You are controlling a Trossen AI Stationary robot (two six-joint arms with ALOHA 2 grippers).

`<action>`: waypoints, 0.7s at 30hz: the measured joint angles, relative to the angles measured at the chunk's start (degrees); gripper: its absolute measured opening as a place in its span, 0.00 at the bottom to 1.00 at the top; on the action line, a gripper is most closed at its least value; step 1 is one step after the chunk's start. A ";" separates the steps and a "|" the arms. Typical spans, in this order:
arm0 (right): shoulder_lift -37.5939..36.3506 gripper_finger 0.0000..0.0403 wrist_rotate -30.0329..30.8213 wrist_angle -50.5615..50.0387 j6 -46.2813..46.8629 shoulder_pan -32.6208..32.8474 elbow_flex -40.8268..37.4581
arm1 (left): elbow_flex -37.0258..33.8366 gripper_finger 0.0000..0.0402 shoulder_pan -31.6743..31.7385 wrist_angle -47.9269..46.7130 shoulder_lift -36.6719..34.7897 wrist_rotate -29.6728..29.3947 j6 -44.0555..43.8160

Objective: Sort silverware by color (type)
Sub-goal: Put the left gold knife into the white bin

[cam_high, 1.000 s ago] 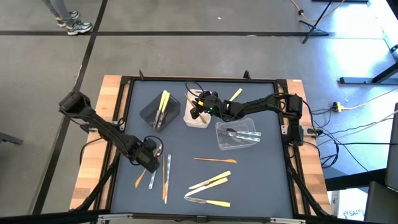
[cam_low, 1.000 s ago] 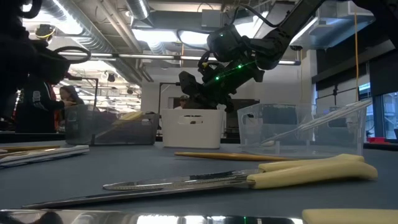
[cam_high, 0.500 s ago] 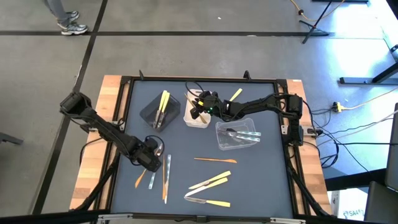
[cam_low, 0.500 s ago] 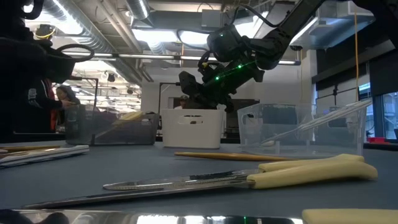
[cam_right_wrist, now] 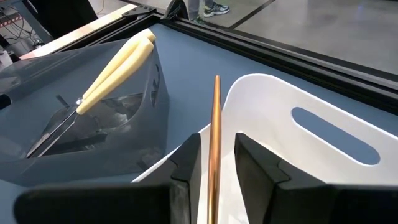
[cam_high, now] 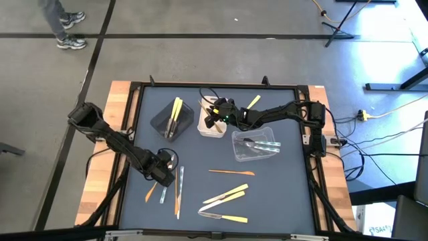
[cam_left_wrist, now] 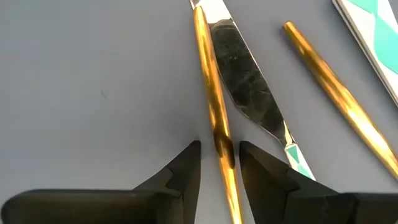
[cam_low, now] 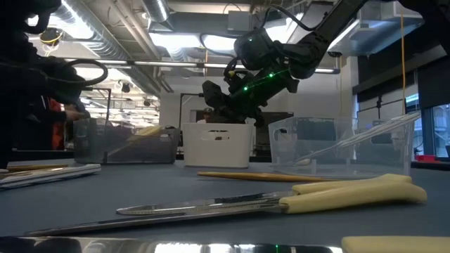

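Note:
Loose silverware lies flat on the dark mat: an orange-brown piece (cam_high: 230, 172), yellow-handled knives (cam_high: 226, 195) and a cluster at the left (cam_high: 177, 194). My left gripper (cam_high: 163, 175) points down over that cluster, open, its fingers on either side of an orange-brown handle (cam_left_wrist: 211, 93) that lies beside a silver knife (cam_left_wrist: 245, 81). My right gripper (cam_high: 212, 120) hovers over the white bin (cam_right_wrist: 323, 155), part open around an orange-brown utensil (cam_right_wrist: 216, 112). Yellow pieces (cam_high: 175, 110) lie in the dark bin, silver ones (cam_high: 257, 143) in the clear bin. My right gripper has the orange-brown utensil's thin shaft (cam_right_wrist: 215, 163) between its two parted fingers. The fingers slant down from the table's right side and lie along the shaft. The utensil sticks out ahead of the fingertips, leaning on the white bin's rim.
The dark bin (cam_high: 164, 124), white bin (cam_high: 221, 130) and clear bin (cam_high: 235, 152) stand in a row at the mat's far half. A black frame (cam_high: 134, 120) edges the mat. A second orange-brown handle (cam_left_wrist: 336, 93) lies close to my left gripper. A person's feet (cam_high: 67, 30) show on the floor.
My left gripper has sunk a little toward the orange-brown handle on the mat, still pointing down. The person on the floor beyond the table has walked toward the left.

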 joint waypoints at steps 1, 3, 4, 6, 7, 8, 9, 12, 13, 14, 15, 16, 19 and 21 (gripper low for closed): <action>0.00 0.21 0.00 0.00 0.00 0.00 0.00 | -0.03 0.26 0.00 0.00 0.00 0.00 0.09; 0.00 0.21 0.00 0.00 0.00 0.00 0.00 | -0.03 0.26 -0.02 0.08 0.02 -0.24 0.07; 0.00 0.21 0.00 0.02 0.00 0.00 0.00 | -0.06 0.26 -0.02 0.15 0.02 -0.34 0.06; 0.00 0.21 0.00 0.04 0.00 0.00 0.00 | -0.08 0.26 0.00 0.19 0.02 -0.42 0.03; 0.00 0.21 0.00 0.13 0.00 0.00 0.00 | -0.10 0.26 0.10 0.22 0.04 -0.42 0.03; 0.00 0.21 0.00 0.37 -0.02 0.00 0.00 | -0.10 0.26 0.24 0.24 0.06 -0.40 0.02; 0.00 0.21 0.00 0.56 -0.02 0.00 0.00 | -0.10 0.26 0.31 0.24 0.07 -0.37 -0.03; 0.00 0.21 0.00 0.92 -0.17 0.00 0.00 | -0.14 0.24 0.28 0.24 0.07 -0.39 -0.08; 0.00 0.21 0.00 1.00 -0.45 0.00 0.00 | -0.14 0.23 0.28 0.22 0.09 -0.39 -0.08; 0.00 0.21 0.02 1.03 -0.53 0.00 0.00 | -0.14 0.22 0.28 0.17 0.09 -0.39 -0.10; -0.07 0.21 0.00 1.00 -0.55 0.00 0.00 | -0.17 0.21 0.28 0.08 0.09 -0.39 -0.10; -0.13 0.21 0.00 0.96 -0.56 0.00 0.00 | -0.17 0.20 0.28 0.01 0.09 -0.39 -0.10; -0.47 0.21 0.00 1.22 -0.59 0.00 0.00 | -0.19 0.15 0.28 -0.17 0.13 -0.39 -0.11; -0.70 0.21 0.02 1.95 -0.59 0.00 0.00 | -0.19 0.11 0.28 -0.17 0.13 -0.42 -0.12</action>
